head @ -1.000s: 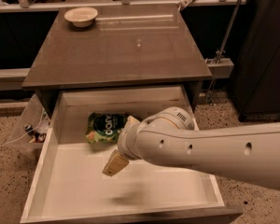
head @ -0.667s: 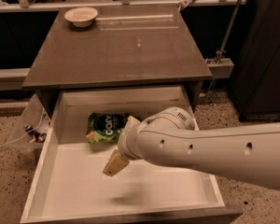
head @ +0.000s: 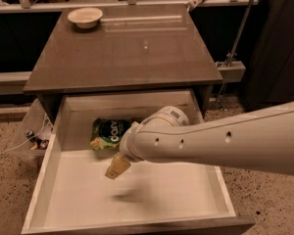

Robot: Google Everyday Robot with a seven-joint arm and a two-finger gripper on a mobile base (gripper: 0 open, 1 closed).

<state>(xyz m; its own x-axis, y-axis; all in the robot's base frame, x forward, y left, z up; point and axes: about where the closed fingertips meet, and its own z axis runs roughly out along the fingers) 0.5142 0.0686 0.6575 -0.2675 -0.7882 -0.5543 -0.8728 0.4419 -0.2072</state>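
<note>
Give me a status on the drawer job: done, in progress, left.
Done: the drawer stands pulled open under the table. In hand: the tool hangs over the drawer floor, just in front of the green chip bag and apart from it. Left: the bag lies at the back of the drawer, not gripped or lifted.

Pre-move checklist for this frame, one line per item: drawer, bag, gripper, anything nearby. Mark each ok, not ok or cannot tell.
1. drawer pulled fully open: ok.
2. green bag lying at the back of the drawer, in view: ok.
3. Whole bag visible: not ok, the arm covers its right edge.
4. gripper inside the drawer opening, raised off the floor, just in front of the bag: ok.
5. gripper clear of the bag: cannot tell.
6. bowl on the cabinet top, far from the arm: ok.
</note>
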